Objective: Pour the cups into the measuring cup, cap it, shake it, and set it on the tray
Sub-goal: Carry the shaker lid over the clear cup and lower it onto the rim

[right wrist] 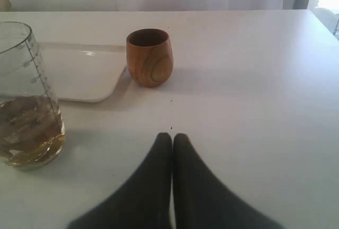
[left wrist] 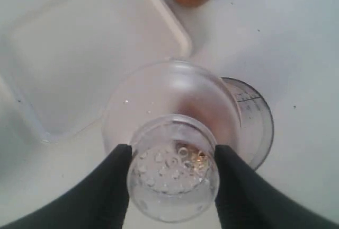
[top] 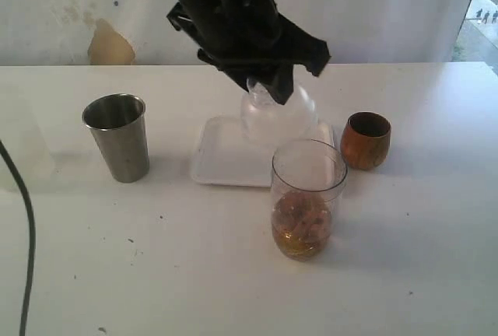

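Nearest you, the measuring cup (top: pixel 308 196) stands upright on the white table (top: pixel 156 274), with amber liquid and brownish bits in its bottom and a pale wall behind. Your left arm reaches down from above. Its left gripper (left wrist: pixel 172 173) is clamped on a milky translucent cap (left wrist: pixel 169 102), held just over the measuring cup's rim. Your right gripper (right wrist: pixel 172 139) sits well above the table, fingers pressed together on nothing. Behind the measuring cup lies the tray (top: pixel 222 157), with the steel tumbler (top: pixel 118 135) to its left and the wooden cup (top: pixel 366 140) to its right.
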You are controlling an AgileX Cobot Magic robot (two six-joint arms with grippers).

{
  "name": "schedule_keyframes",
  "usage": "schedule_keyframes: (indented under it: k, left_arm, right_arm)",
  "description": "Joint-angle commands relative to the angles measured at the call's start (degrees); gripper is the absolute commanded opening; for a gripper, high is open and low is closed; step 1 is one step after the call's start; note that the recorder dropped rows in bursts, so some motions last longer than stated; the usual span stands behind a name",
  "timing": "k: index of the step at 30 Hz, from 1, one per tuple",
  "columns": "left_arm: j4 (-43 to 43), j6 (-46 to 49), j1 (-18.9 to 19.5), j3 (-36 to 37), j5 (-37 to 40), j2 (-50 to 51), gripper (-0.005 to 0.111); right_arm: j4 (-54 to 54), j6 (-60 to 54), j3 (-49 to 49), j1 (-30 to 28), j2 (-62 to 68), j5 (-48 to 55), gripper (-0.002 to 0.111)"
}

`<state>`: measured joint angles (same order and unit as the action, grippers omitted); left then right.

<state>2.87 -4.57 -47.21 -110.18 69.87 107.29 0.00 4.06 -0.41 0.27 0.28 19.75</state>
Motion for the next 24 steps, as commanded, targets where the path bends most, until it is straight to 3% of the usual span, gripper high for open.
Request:
schedule_keyframes:
  k: [1,9,24]
  left_arm:
    - [0.24,0.36,-3.10,-0.58,0.10,0.26,0.000]
    - [-0.66,0.36,-5.54,-0.58,0.10,1.71,0.000]
    - [-1.11,0.48,-5.54,-0.58,-0.04,2.40,0.000]
  right_arm:
    - [0.00,0.22,0.41,-0.27,-0.28,-0.15,0.000]
    - [0.00,0.22,0.41,-0.27,-0.28,-0.15,0.000]
    - [0.00,0.22,0.41,-0.27,-0.28,-0.15,0.000]
